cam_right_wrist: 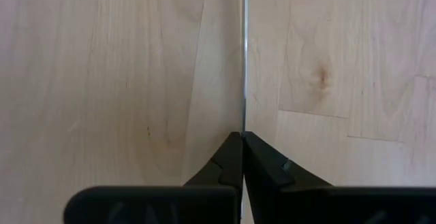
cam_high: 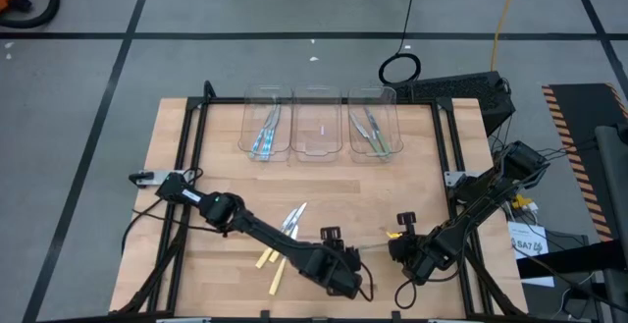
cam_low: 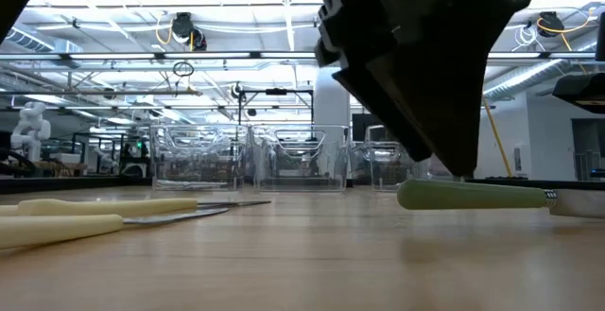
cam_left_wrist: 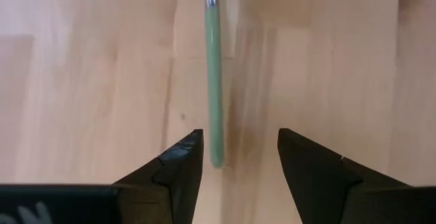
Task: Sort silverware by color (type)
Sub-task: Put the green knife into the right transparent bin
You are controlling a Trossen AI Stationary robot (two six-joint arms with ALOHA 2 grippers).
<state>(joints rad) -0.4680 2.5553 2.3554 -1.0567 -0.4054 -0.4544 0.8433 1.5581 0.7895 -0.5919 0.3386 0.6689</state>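
1. While the left pincer (cam_left_wrist: 238, 166) hovers low with its jaws wide, the green-handled utensil (cam_left_wrist: 214, 81) is held just off the counter (cam_high: 196, 166) straight ahead, its long axis in line with the gap, handle end just between the fingertips.
2. Opposite, the right pincer (cam_right_wrist: 242, 139) is pinched tight on that utensil's thin metal end, so both arms are at it.
3. Count: three clear bins (cam_high: 317, 122); two blue-handled pieces in the left one, two green in the right, the middle one seemingly without any; three pale yellow-handled pieces (cam_high: 280, 249) loose near the left arm.
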